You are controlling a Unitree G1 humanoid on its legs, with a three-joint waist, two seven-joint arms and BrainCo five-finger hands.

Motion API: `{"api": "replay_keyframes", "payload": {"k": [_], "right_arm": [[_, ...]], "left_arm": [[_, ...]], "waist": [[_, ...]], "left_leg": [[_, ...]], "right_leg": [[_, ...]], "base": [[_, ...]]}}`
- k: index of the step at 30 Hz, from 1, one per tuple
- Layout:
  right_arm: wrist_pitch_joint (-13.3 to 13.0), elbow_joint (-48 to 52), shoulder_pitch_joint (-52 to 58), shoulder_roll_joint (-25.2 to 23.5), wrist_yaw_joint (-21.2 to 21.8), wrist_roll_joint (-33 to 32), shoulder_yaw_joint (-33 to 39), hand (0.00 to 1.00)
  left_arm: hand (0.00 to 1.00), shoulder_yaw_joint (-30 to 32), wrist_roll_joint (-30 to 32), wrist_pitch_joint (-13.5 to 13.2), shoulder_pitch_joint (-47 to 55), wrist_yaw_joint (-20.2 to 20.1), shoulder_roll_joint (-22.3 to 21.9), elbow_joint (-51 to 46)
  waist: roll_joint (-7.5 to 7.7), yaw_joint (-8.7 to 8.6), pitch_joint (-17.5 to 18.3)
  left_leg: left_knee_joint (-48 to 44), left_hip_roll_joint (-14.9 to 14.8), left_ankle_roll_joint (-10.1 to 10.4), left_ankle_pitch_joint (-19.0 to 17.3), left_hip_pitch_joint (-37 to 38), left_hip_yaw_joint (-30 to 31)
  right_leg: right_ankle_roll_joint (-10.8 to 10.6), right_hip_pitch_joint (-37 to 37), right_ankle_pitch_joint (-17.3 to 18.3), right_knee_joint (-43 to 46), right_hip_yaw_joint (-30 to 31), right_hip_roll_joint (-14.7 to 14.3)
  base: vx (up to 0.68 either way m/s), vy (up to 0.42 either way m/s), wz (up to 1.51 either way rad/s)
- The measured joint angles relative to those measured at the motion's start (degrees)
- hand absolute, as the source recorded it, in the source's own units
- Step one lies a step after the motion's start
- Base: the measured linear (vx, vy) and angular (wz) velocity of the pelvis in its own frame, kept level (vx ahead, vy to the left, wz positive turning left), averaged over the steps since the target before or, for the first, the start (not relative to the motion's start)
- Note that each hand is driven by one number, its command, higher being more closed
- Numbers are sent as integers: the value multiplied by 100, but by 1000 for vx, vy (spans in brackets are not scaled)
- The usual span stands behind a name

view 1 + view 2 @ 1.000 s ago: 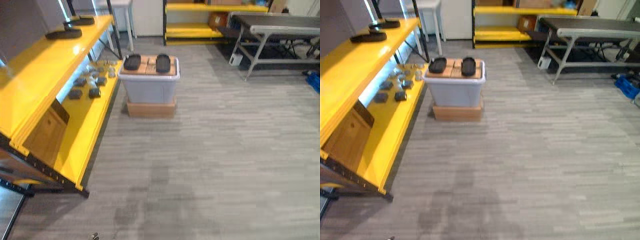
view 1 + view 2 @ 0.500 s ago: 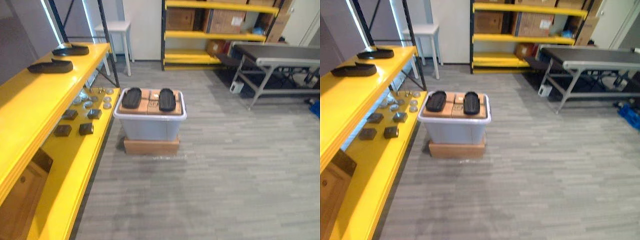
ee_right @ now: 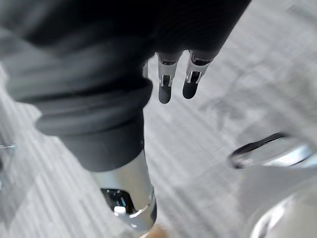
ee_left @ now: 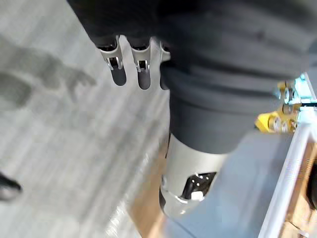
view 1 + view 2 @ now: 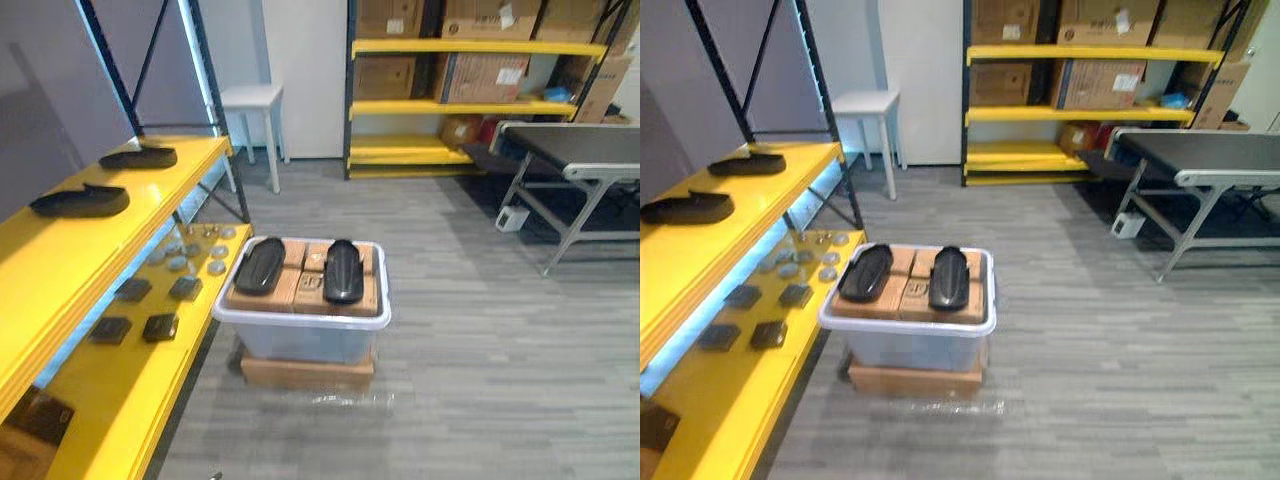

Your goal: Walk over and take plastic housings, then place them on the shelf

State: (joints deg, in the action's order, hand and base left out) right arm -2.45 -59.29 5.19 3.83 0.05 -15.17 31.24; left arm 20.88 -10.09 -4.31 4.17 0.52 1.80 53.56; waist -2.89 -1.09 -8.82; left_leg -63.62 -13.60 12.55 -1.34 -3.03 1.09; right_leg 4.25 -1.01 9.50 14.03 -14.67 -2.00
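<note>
Left hand [image 4: 115, 58]: hangs beside body, fingers straight, relaxed, empty. Right hand [image 3: 166, 82]: same, loose, nothing held.
Ahead: left bin housing [image 5: 260, 265] and right bin housing [image 5: 342, 270] lie side by side on cardboard boxes [image 5: 300, 292] in grey bin [image 5: 300, 340], unpicked.
Yellow shelf [image 5: 60, 270], robot's left: near shelf housing [image 5: 80, 202] and far shelf housing [image 5: 138, 157] on top tier.
Judgement: approach phase. Grasp, carry and placement of bin pair outstanding.
</note>
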Motion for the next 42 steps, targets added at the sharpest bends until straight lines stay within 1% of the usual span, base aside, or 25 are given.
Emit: {"api": "replay_keyframes", "payload": {"k": [1, 2, 3, 4, 5, 6, 8, 10, 12, 13, 14, 15, 17, 18, 19, 20, 21, 23, 24, 26, 30, 32, 36, 39, 42], "right_arm": [[1, -4, -13, -9, 1, 0, -1, 0], [-1, -4, -58, -14, -1, -2, 20, 0], [-5, 7, -125, 22, -5, -2, 28, 0], [-4, 6, -172, 63, -6, -2, 29, 0], [-12, 20, -280, 87, -8, -3, 31, 0], [-26, 39, -317, 120, -11, -7, 7, 0], [-24, 117, -296, 77, -19, -8, -237, 0], [-26, 370, -274, 89, -52, -5, -340, 0], [-33, 713, -243, 82, -103, 15, -556, 0], [-49, 966, -218, 74, -120, 27, -683, 0], [-64, 1354, -152, 66, -130, 79, -772, 0], [-111, 1838, -75, 84, -160, 260, -786, 0], [-226, 2262, -78, 164, -287, 532, -915, 0], [-278, 2474, -81, 169, -363, 703, -961, 0], [-300, 2564, -77, 167, -410, 752, -987, 0], [-325, 2659, -71, 242, -505, 892, -991, 0], [-325, 2767, -38, 322, -582, 945, -1000, 0], [-325, 3034, -61, 347, -607, 1149, -1070, 0], [-325, 3274, -57, 349, -617, 1345, -1221, 0], [-327, 3531, -81, 320, -647, 1403, -1361, 0], [-383, 3880, -627, 338, -846, 1633, -1462, 0], [-384, 3874, -1309, 441, -1057, 1735, -1692, 0], [-386, 3779, -2578, 560, -1477, 1832, -2071, 0], [-382, 3465, -3328, 765, -1768, 2112, -2121, 0], [-375, 3128, -3924, 1071, -2069, 2253, -2118, 0]], "left_arm": [[0, -1, -2, 2, 19, 0, 5, 3], [0, -6, -111, 11, 70, -7, -6, 15], [0, -31, -207, 15, 154, -12, -37, 38], [0, -60, -223, 18, 189, -12, -37, 55], [0, -179, -235, 23, 298, -10, -19, 51], [0, -310, -237, 23, 368, -7, 17, 80], [0, -482, -254, -11, 351, 5, 196, 94], [0, -611, -273, -20, 235, 8, 324, 95], [0, -667, -272, -19, 239, 7, 387, 75], [0, -681, -272, -17, 241, 7, 433, 35], [0, -817, -272, -15, 224, 16, 532, -65], [0, -944, -272, -18, 183, 21, 603, -100], [0, -941, -299, -40, 106, 43, 613, -176], [0, -946, -326, -67, 41, 69, 647, -185], [0, -945, -327, -80, 36, 90, 697, -200], [0, -955, -329, -90, 9, 133, 614, -161], [0, -1034, -327, -121, 98, 149, 475, -178], [0, -1093, -331, -129, 210, 160, 352, -183], [0, -1125, -333, -129, 274, 160, 292, -184], [0, -1165, -335, -145, 267, 160, 247, -187], [0, -1418, -376, -229, 90, 172, 220, -347], [0, -1558, -486, -250, -24, 248, 230, -455], [0, -1636, -768, -366, -233, 424, 243, -581], [0, -1844, -904, -408, -251, 460, 248, -754], [0, -1977, -948, -447, -320, 524, 264, -755]], "waist": [[31, 15, -17], [105, 86, -49], [139, 201, -77], [138, 229, -85], [152, 253, -83], [113, 316, -38], [293, 286, 96], [339, 188, 132], [307, 187, 131], [309, 172, 117], [295, 105, 97], [286, 58, 106], [260, 19, 104], [278, 6, 114], [351, 6, 152], [294, -42, 152], [128, -37, 259], [-74, 14, 320], [-125, -6, 318], [-113, 24, 277], [-131, 76, -236], [-143, 234, -588], [-156, 410, -1168], [-184, 564, -1394], [-237, 602, -1596]], "left_leg": [[-80, -13, -20, -99, -107, -65], [5, -73, -266, -514, -488, -390], [559, -73, -517, -929, -834, -681], [1030, -17, -534, -1060, -944, -779], [2695, 220, -562, -1024, -950, -882], [4035, 456, -960, -440, -786, -922], [4605, 820, -1049, -330, -517, -938], [4819, 987, -1116, -372, -356, -882], [5133, 949, -1107, -382, 10, -886], [5298, 894, -1107, -381, 232, -868], [5395, 819, -1112, -377, 408, -786], [5461, 780, -1110, -376, 502, -671], [5536, 673, -1102, -373, 564, -581], [5538, 620, -1052, -375, 559, -502], [5547, 677, -978, -399, 555, -462], [5587, 629, -797, -505, 639, -301], [5677, 495, -783, -498, 636, -297], [5830, 353, -766, -488, 632, -332], [5956, 276, -672, -419, 634, -326], [5978, 249, -669, -415, 590, -292], [5813, 386, -657, -405, 169, -73], [5594, 494, -657, -405, -237, -36], [5161, 647, -660, -407, -813, 235], [5068, 686, -664, -408, -1096, 274], [4947, 746, -683, -406, -1314, 369]], "right_leg": [[-1, -100, -1, -77, 38, -6], [-17, -434, -11, -329, 184, 12], [-47, -732, -25, -576, 365, 83], [-62, -826, -25, -653, 445, 140], [-239, -964, 23, -742, 547, 296], [-495, -1020, 184, -753, 714, 399], [-518, -1006, 139, -752, 765, 721], [-613, -998, 99, -415, 762, 857], [-704, -610, 75, 678, 765, 846], [-941, -330, -52, 1457, 790, 855], [-1154, -28, 149, 2163, 903, 863], [-1064, 189, 492, 2296, 928, 837], [-986, 552, 637, 1816, 950, 826], [-916, 655, 560, 976, 1061, 811], [-879, 636, 301, 423, 1161, 832], [-821, 556, -261, 200, 1108, 808], [-781, 486, -293, 12, 1084, 661], [-698, 498, -357, -194, 1105, 499], [-681, 504, -367, -284, 1089, 416], [-668, 494, -376, -372, 1052, 386], [-722, 582, -565, -648, 873, 510], [-747, 786, -784, -831, 811, 609], [-770, 976, -968, -929, 625, 741], [-784, 1196, -1072, -929, 620, 771], [-780, 1337, -1154, -926, 605, 810]], "base": [[488, -74, -47], [367, -19, -56], [468, 3, -66], [551, 118, -71], [447, 157, -70], [517, 195, -64], [455, 145, -4], [446, 140, 34], [329, 83, 6], [273, 15, 16], [370, -57, 43], [285, -90, 46], [281, -141, 36], [244, -191, 34], [250, -233, 50], [256, -242, 37], [247, -223, 21], [180, -171, -17], [139, -136, -11], [120, -57, 6], [3, 68, 27], [-95, 117, 17], [-149, 91, 28], [-153, 54, 8], [-137, 55, 8]]}}
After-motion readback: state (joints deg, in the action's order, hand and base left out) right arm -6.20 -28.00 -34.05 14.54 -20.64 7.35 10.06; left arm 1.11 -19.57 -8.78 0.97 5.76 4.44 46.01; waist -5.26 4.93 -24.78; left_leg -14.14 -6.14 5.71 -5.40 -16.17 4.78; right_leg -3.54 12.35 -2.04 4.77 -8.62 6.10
